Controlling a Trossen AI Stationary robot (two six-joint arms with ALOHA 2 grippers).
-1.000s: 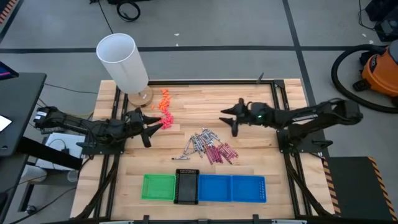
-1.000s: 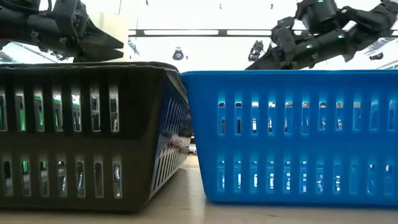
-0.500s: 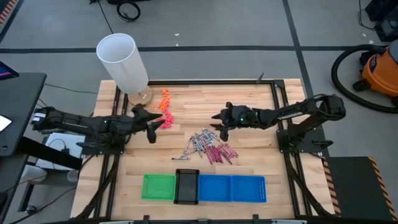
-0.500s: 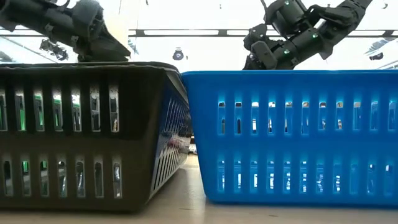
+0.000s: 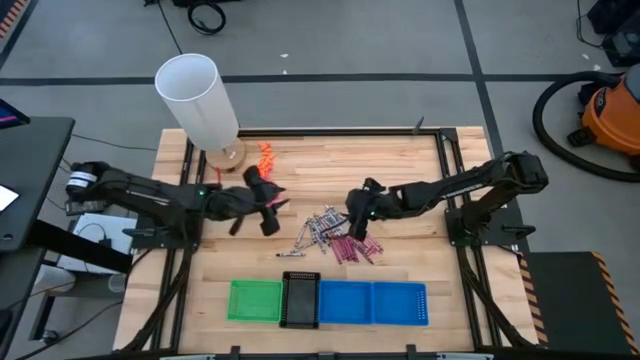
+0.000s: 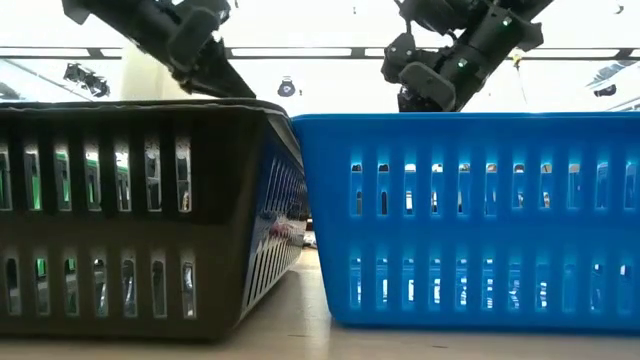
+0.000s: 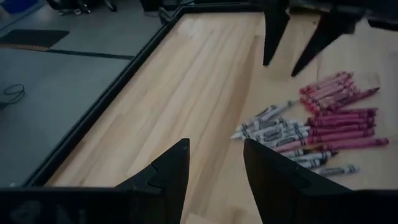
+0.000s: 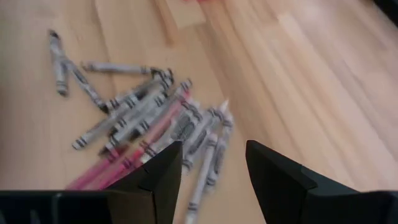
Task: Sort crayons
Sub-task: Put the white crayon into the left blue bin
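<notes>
The crayons (image 5: 335, 236) lie in a loose pile on the wooden table's middle, grey-silver ones on the far left side of the pile and magenta ones on its near right side. In the left wrist view the crayons (image 7: 317, 127) lie ahead of my left gripper (image 7: 214, 155), which is open and holds nothing. That gripper (image 5: 270, 212) hovers just left of the pile. My right gripper (image 5: 356, 218) is open too and hangs over the pile's right side. Its wrist view shows the crayons (image 8: 149, 124) just beyond its fingertips (image 8: 214, 155).
Along the near edge stand a green tray (image 5: 255, 300), a black tray (image 5: 299, 299) and two blue trays (image 5: 372, 303). A white cylinder (image 5: 197, 98) stands at the far left. Small orange lumps (image 5: 266, 155) lie next to it.
Both grippers have closed in on the crayon pile. The left one has gone toward the table's right edge and kept about the same height, rolling as it went. The right one has gone toward the left edge and tipped further down. Both have stayed open.
</notes>
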